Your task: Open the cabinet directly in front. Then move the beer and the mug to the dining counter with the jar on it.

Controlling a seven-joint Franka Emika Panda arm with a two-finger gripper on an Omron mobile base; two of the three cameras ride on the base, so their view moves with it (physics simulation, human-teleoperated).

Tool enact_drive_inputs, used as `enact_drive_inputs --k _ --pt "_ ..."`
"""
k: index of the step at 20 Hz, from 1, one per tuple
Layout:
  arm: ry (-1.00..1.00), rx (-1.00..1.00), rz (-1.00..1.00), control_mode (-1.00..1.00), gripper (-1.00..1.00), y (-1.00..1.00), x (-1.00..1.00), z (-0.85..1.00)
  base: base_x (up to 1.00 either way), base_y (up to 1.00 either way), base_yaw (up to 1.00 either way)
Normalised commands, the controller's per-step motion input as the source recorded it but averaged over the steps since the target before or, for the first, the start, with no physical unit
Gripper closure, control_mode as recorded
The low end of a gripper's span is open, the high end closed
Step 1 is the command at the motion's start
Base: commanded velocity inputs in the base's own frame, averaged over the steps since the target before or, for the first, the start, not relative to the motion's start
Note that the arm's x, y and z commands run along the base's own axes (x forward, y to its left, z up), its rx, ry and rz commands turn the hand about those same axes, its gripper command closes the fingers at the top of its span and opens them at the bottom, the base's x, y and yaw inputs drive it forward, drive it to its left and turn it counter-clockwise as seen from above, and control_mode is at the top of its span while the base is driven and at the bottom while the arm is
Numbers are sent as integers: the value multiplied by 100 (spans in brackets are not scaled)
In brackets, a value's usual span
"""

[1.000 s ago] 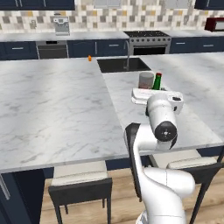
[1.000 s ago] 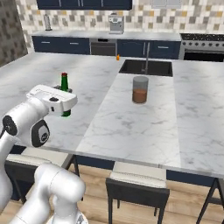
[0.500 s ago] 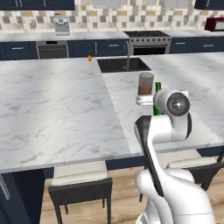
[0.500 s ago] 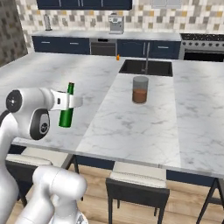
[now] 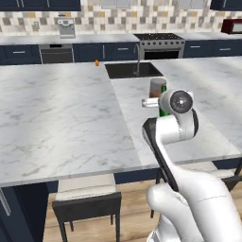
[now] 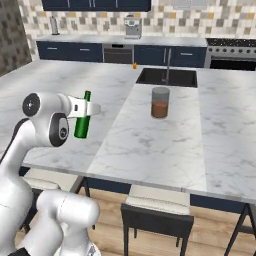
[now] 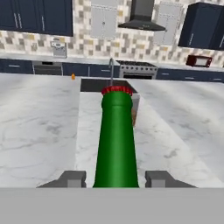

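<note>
Meanwhile the gripper was clenched around the beer, the green bottle held in the air above the dining counter and not resting on it. In the right base view the bottle leaned a little, its cap tipped toward the far wall, with the white hand clasping it just below the neck. Half a second before, the bottle had hung lower and nearer the front edge of the marble; a full second before, it had stood closer to upright beside the arm's wrist. So the arm had tilted the bottle a little over the counter's left half during that second.

In the left base view the beer peeped out from behind the round wrist joint, only its neck and a strip of its body in sight, and it stood right before the jar as seen from that side. The jar had not moved: it sat upright on the marble just short of the inset sink, well apart from the bottle in the right base view.

The hand view looked along the beer, whose green body ran up from between the two fingertips to its red-rimmed cap. The jar's brown contents showed just behind the bottle's shoulder.
</note>
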Motion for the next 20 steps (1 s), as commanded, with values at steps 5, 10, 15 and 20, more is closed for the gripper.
enact_drive_inputs --k 5,10,15,20 --pt "2 0 0 -100 100 -1 100 -35 0 0 0" --pt "0 0 0 -100 100 0 87 -42 0 0 0" --pt "-18 0 2 -100 100 -2 21 -51 0 0 0" --pt "-35 0 1 -100 100 -3 0 -47 0 0 0"
